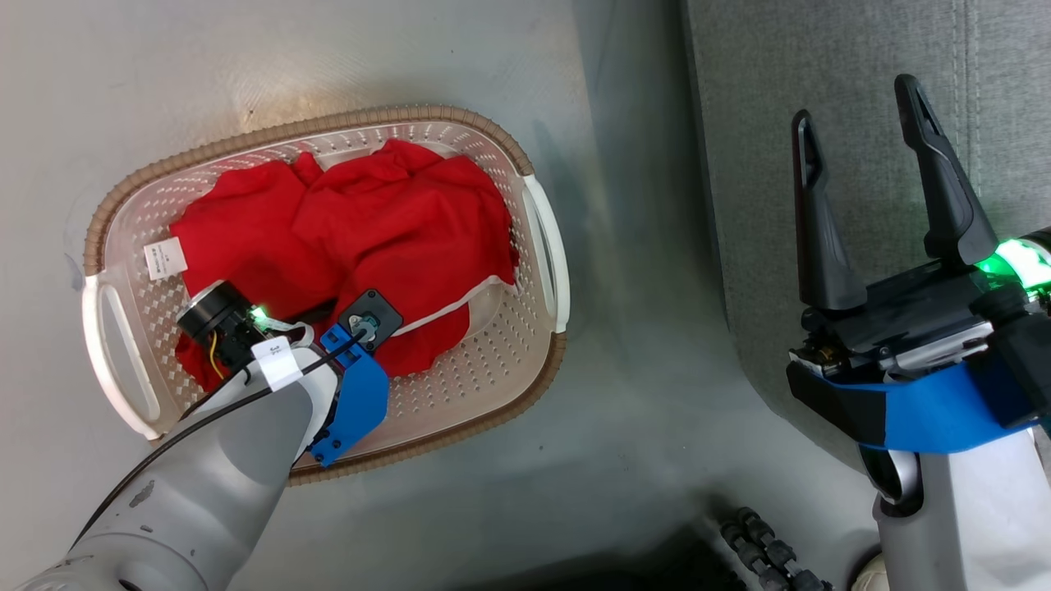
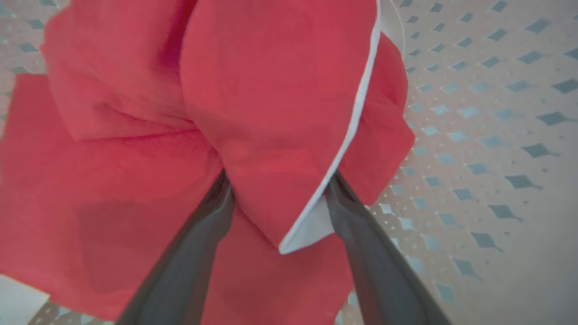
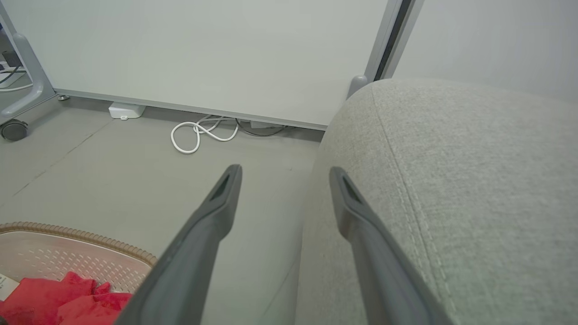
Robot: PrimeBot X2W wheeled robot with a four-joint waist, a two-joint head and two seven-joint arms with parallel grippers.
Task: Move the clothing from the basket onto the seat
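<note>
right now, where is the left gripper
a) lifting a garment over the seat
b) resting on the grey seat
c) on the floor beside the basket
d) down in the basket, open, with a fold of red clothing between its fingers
D: the left wrist view shows the left gripper open astride a white-trimmed fold of the clothing, inside the basket.

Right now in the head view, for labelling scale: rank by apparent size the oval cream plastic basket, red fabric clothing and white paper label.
1. Oval cream plastic basket.
2. Red fabric clothing, partly behind the left arm.
3. White paper label.
</note>
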